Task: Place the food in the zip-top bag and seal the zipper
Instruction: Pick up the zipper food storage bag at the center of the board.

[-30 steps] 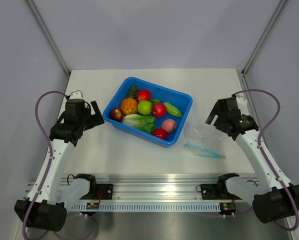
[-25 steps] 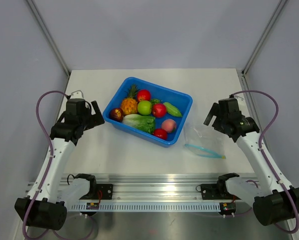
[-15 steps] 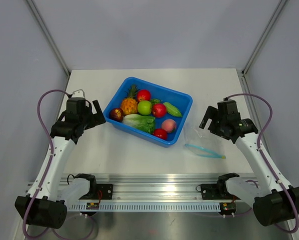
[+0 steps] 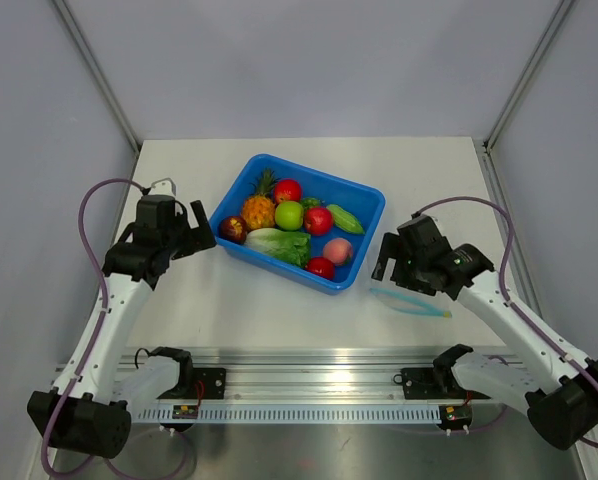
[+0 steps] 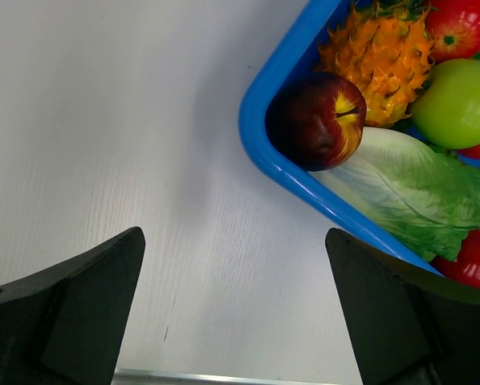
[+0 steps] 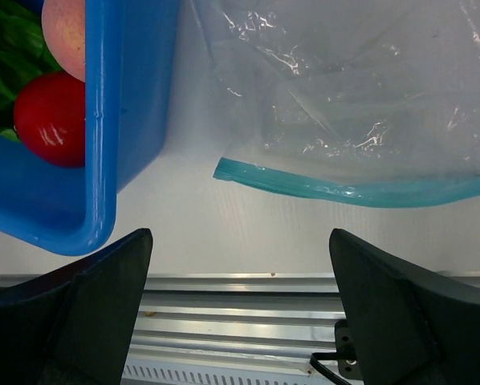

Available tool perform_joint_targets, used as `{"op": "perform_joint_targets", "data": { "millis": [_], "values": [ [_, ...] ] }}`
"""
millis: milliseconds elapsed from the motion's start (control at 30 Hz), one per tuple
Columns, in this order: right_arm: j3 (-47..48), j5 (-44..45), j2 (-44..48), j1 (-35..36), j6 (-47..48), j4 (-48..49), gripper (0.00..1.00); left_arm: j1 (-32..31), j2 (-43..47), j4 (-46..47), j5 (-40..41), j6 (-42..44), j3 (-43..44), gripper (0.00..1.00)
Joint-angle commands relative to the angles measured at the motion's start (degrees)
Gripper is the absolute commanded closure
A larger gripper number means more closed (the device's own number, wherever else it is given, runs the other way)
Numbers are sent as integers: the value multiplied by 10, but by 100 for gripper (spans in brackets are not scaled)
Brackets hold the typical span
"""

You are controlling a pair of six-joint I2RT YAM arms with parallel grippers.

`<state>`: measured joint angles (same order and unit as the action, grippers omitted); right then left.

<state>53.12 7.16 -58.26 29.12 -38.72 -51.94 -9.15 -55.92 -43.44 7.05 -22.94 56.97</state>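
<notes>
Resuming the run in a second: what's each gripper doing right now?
Left gripper: open, holding nothing.
Right gripper: open, holding nothing.

One blue tray (image 4: 269,262), one zip-top bag (image 6: 344,104), three red apples (image 4: 287,190), and one each: green apple (image 4: 289,215), pineapple (image 4: 258,211), lettuce (image 4: 277,244), peach (image 4: 338,250), dark red apple (image 4: 233,228), green pepper (image 4: 345,218).

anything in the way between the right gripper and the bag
Nothing visible is. The right gripper hangs open just short of the zipper on the zip-top bag; the blue tray sits off to the side.
</notes>
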Motion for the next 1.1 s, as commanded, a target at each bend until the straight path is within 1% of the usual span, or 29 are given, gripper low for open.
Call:
{"op": "perform_joint_targets", "data": {
  "millis": [0, 100, 133, 167, 367, 500, 633, 767, 867, 933, 1067],
  "values": [
    [7, 36, -18, 25, -58, 3, 1, -9, 1, 20, -6, -4, 24, 1],
    [-33, 27, 7, 26, -107, 33, 1, -11, 1, 18, -3, 0, 31, 1],
    [-56, 29, 16, 26, -135, 48, 1, -12, -1, 17, -3, 0, 32, 1],
    [-66, 33, 38, 26, -150, 54, 1, -12, -1, 18, -3, 0, 32, 1],
    [-137, 94, 130, 26, -260, 67, 2, -18, -8, 17, -3, -2, 34, 1],
    [-191, 102, 155, 26, -341, 90, 3, -27, -9, 18, -3, 0, 42, 1],
    [-232, 114, 164, 25, -396, 112, 3, -34, -13, 17, -2, 3, 44, 1],
    [-265, 129, 191, 24, -423, 136, 5, -40, -16, 13, 1, 9, 49, 1],
    [-292, 138, 206, 18, -442, 156, 10, -43, -16, 14, 2, 9, 50, 1],
    [-311, 138, 213, 13, -448, 184, 15, -45, -21, 15, 1, 8, 51, 1],
    [-319, 144, 204, 1, -442, 210, 23, -57, -24, 16, 2, 5, 53, 1]
  ]
}}
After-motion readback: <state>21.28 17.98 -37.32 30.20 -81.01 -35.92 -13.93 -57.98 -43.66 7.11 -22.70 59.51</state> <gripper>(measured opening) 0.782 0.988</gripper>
